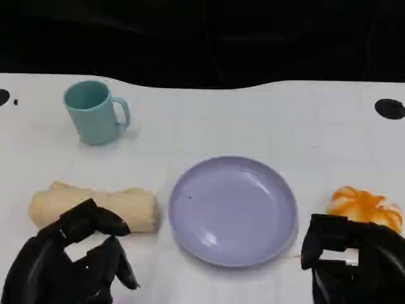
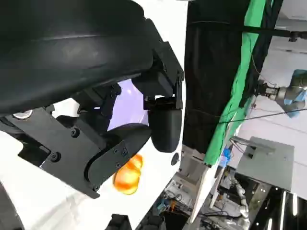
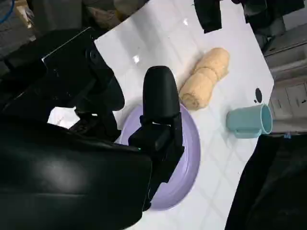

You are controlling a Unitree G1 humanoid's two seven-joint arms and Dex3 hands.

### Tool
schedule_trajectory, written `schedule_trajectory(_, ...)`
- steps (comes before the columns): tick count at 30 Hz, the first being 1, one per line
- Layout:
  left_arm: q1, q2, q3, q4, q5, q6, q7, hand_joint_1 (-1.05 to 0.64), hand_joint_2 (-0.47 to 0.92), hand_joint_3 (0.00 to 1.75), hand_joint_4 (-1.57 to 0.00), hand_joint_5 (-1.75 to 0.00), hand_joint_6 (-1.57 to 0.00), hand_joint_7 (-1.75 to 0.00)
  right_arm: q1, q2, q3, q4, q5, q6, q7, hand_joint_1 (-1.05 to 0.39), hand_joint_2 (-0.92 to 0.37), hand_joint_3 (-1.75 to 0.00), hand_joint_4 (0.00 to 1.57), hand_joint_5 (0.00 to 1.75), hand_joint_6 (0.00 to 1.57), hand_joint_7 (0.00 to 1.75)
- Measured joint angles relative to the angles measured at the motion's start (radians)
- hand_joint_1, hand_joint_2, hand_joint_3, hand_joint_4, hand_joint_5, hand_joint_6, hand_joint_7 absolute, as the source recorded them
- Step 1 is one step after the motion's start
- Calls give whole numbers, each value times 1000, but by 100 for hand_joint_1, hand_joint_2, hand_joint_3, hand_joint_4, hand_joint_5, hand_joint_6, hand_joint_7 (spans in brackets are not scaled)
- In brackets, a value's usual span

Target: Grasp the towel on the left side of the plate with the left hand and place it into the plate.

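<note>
A rolled cream-yellow towel (image 1: 95,206) lies on the white table just left of the lavender plate (image 1: 234,209); the right wrist view shows the towel (image 3: 205,79) beyond the plate (image 3: 187,160). My left hand (image 1: 73,259) hovers at the towel's near side, fingers nearly closed and holding nothing, one fingertip overlapping the towel's front edge. In the left wrist view its fingers (image 2: 160,120) are nearly closed in front of the plate (image 2: 127,103). My right hand (image 1: 354,256) stays at the lower right, near the plate's right rim, holding nothing.
A teal mug (image 1: 95,113) stands at the back left, also in the right wrist view (image 3: 249,120). An orange, bun-like object (image 1: 367,208) lies right of the plate, just beyond my right hand. The table's far edge meets a dark backdrop.
</note>
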Motion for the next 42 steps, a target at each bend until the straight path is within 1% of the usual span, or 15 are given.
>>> schedule_trajectory(8, 0, 0, -2, 0, 0, 0, 0, -15, 51, 119, -84, -171, -80, -145, 0, 0, 0, 0, -1, -1, 1, 6, -47, -144, 81, 175, 67, 160)
schedule_trajectory(24, 0, 2, -6, 4, 2, -12, -7, -16, 50, 121, -83, -171, -78, -146, 0, -2, 2, 0, -4, -8, 4, 5, -47, -145, 81, 175, 67, 160)
schedule_trajectory(29, 0, 2, -6, 4, 2, -12, -7, -16, 49, 121, -84, -167, -80, -143, 0, -2, 2, 0, -4, -8, 4, 5, -46, -145, 80, 175, 67, 160)
schedule_trajectory(32, 0, 2, -6, 5, 2, -13, -7, -18, 48, 118, -87, -158, -82, -136, 0, -2, 4, 0, -4, -8, 4, 6, -46, -145, 80, 175, 67, 160)
schedule_trajectory(33, 0, 2, -6, 5, 3, -14, -7, -20, 49, 114, -86, -156, -83, -130, 0, -2, 5, 0, -4, -8, 3, 6, -46, -145, 80, 175, 67, 160)
schedule_trajectory(34, 0, 2, -6, 5, 7, -16, -7, -20, 51, 109, -84, -150, -84, -118, 0, -2, 7, 0, -4, -8, 3, 6, -46, -145, 80, 175, 67, 160)
schedule_trajectory(35, 0, 2, -5, 5, 15, -18, -7, -20, 52, 107, -83, -147, -85, -112, 0, -2, 9, 0, -4, -8, 3, 5, -46, -145, 80, 175, 67, 160)
schedule_trajectory(36, 0, 2, -5, 5, 19, -21, -7, -18, 52, 107, -82, -140, -86, -99, 0, -2, 10, 0, -4, -8, 2, 5, -46, -145, 80, 175, 67, 160)
schedule_trajectory(38, -1, 1, -1, 6, 18, -25, -7, -19, 52, 106, -79, -134, -86, -85, 0, -2, 13, 0, -4, -8, 2, 6, -47, -146, 80, 175, 67, 160)
schedule_trajectory(39, -1, 0, 1, 6, 18, -25, -7, -19, 53, 102, -78, -130, -86, -78, 0, -2, 15, 0, -4, -8, 1, 6, -47, -146, 80, 175, 67, 160)
schedule_trajectory(40, -1, -1, 4, 6, 19, -25, -6, -22, 60, 88, -76, -124, -87, -66, 0, -2, 16, 0, -4, -8, 1, 6, -47, -146, 80, 175, 67, 160)
schedule_trajectory(41, -1, -1, 5, 5, 24, -28, -5, -23, 64, 81, -76, -122, -88, -61, 0, -1, 18, 0, -4, -8, 0, 6, -47, -146, 80, 175, 67, 160)
schedule_trajectory(42, -1, -1, 5, 5, 32, -34, -4, -26, 70, 66, -73, -117, -87, -53, 0, -1, 19, 0, -4, -7, -1, 6, -47, -145, 80, 175, 67, 160)
